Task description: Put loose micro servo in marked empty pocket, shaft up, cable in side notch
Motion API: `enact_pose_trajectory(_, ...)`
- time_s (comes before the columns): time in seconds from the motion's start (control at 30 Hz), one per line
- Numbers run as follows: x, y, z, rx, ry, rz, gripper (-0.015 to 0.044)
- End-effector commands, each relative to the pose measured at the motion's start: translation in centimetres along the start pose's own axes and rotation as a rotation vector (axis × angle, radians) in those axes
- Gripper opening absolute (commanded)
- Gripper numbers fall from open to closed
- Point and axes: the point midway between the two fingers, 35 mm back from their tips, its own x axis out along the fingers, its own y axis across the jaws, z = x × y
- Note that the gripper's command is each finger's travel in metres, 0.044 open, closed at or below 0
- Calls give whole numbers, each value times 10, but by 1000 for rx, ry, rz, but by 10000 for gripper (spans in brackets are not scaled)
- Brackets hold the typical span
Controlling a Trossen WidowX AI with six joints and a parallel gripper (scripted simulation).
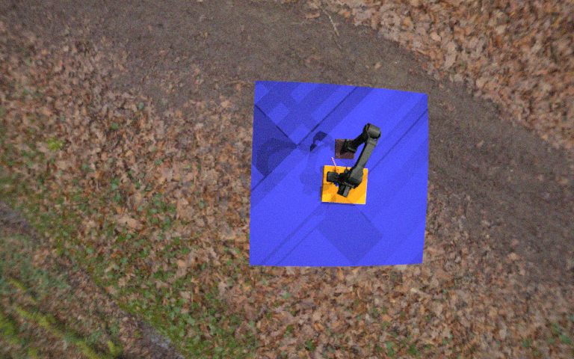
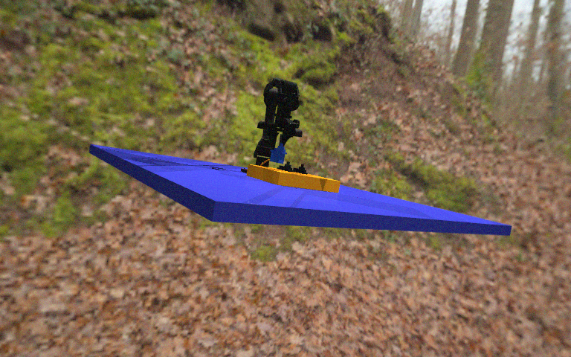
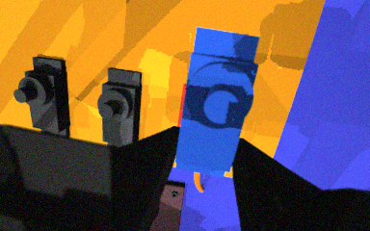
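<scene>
My gripper (image 3: 206, 140) (image 2: 278, 145) is shut on the blue micro servo (image 3: 217, 106) (image 2: 277, 154) and holds it a little above the orange deck (image 3: 96, 29) (image 2: 302, 181) (image 1: 355, 197). In the wrist view the servo's round shaft face points toward the camera. Its orange cable (image 3: 198, 184) hangs below the body. A short strip of the pocket's red marking (image 3: 182, 108) shows at the servo's left edge; the pocket is otherwise hidden behind the servo. In the overhead view the arm covers the servo.
Two dark grey servos (image 3: 43, 96) (image 3: 118, 108) sit seated in the deck to the left of the held one; they also show in the side view (image 2: 294, 168). The deck lies on a blue table (image 1: 296, 228) (image 2: 210, 193) (image 3: 328, 96). The arm's brown base plate (image 1: 340, 154) is behind the deck.
</scene>
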Motion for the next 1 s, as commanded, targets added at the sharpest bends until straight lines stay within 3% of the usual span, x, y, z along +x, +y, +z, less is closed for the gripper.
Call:
enact_pose_trajectory(0.0,0,1,-23,-2,-2,4,0)
enact_pose_trajectory(0.97,20,1,-40,-2,0,3,0)
